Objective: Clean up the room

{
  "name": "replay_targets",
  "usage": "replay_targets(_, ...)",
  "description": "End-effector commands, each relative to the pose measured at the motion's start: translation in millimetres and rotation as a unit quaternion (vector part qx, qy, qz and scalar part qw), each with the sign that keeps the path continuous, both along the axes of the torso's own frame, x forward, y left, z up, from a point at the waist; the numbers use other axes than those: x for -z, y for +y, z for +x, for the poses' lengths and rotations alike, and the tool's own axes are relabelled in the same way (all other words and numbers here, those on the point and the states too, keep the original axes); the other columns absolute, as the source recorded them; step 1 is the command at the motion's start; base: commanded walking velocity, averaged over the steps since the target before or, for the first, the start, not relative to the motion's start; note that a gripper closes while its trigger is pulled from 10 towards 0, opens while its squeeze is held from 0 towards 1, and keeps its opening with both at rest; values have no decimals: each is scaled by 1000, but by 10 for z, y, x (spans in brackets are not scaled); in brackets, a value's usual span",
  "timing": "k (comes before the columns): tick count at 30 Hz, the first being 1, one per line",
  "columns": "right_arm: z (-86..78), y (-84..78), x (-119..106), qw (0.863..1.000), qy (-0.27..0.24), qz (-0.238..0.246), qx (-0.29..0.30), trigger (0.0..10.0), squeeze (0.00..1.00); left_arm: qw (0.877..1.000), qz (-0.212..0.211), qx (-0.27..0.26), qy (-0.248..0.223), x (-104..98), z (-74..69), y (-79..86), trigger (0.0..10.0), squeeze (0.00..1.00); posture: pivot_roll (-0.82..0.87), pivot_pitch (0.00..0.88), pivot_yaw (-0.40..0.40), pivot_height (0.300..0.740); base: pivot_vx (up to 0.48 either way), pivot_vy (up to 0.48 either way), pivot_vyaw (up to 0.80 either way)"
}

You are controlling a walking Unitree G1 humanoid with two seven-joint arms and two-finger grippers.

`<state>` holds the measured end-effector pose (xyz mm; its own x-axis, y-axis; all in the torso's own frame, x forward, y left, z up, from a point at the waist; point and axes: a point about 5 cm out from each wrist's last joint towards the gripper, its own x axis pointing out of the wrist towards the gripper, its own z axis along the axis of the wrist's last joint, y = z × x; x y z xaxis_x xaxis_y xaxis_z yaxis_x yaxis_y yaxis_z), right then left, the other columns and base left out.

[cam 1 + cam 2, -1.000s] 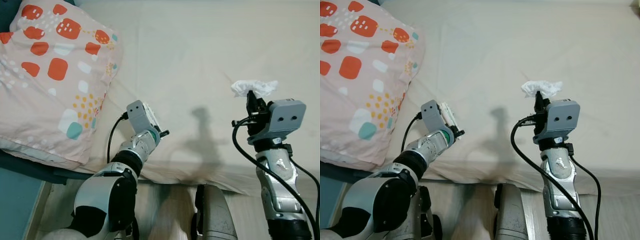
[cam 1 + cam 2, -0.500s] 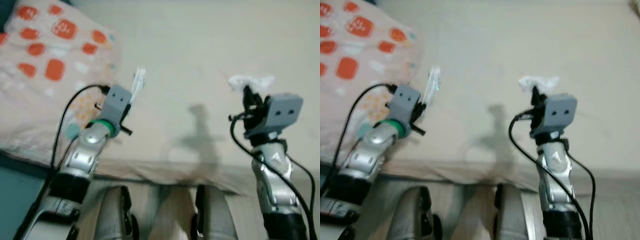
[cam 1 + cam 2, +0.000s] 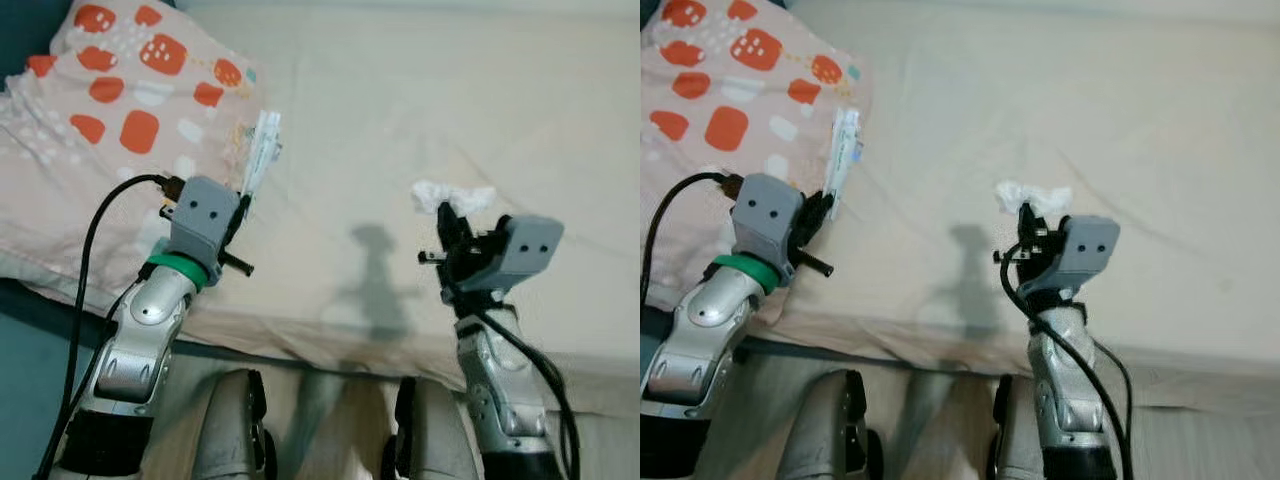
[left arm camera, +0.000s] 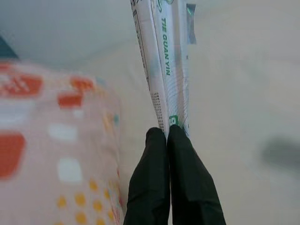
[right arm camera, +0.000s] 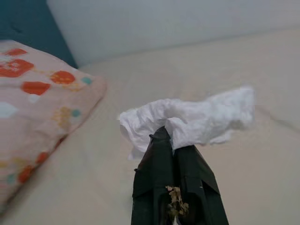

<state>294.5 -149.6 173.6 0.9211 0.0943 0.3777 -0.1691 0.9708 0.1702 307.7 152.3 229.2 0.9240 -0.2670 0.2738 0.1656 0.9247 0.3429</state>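
Both arms are reaching out over the near edge of the bed [image 3: 400, 90], which is covered in a plain cream sheet. The left claw [image 4: 168, 132] is pinching shut on the lower end of a flat white packet [image 4: 164, 65] with green print, fingers [image 4: 187, 178] pressed together with no gap; the packet is standing upright out of the claw, held up above the sheet just beside the right edge of the pillow [image 3: 110, 130]. The pillow, pale pink with orange and white patches, is lying at the far left of the bed. The right claw [image 5: 171, 136] is clamping closed on a crumpled white tissue [image 5: 197, 117], which is bunching out to both sides above the fingertips [image 5: 157, 154]; in the left eye view the tissue [image 3: 455, 195] is sitting at the tip of the right claw, over the right-middle part of the sheet, and it is held up clear of the sheet. The two claws are well apart, left one near the pillow, right one toward the middle-right of the bed. A dark shadow is falling on the sheet between them. Black cables are looping beside both silver forearms. The robot's legs are showing at the near edge below the mattress.
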Motion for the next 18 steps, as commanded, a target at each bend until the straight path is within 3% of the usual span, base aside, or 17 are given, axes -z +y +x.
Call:
replay_targets(1, -33, 26, 13, 1000, 0, 7, -10, 10000, 0, 1000, -6, -3, -12, -65, -32, 20, 10000, 0, 99, 118, 69, 595, 0, 0, 0)
replay_targets(7, 33, -73, -23, 1000, -11, -14, 25, 10000, 0, 999, -32, 1, -34, -241, 14, -21, 10000, 0, 92, 92, 67, 615, 0, 0, 0)
replay_targets(18, 56, -75, -29, 1000, -9, -14, 21, 10000, 0, 999, -45, -11, -19, -175, 18, -14, 10000, 0, 102, 86, 57, 655, 0, 0, 0)
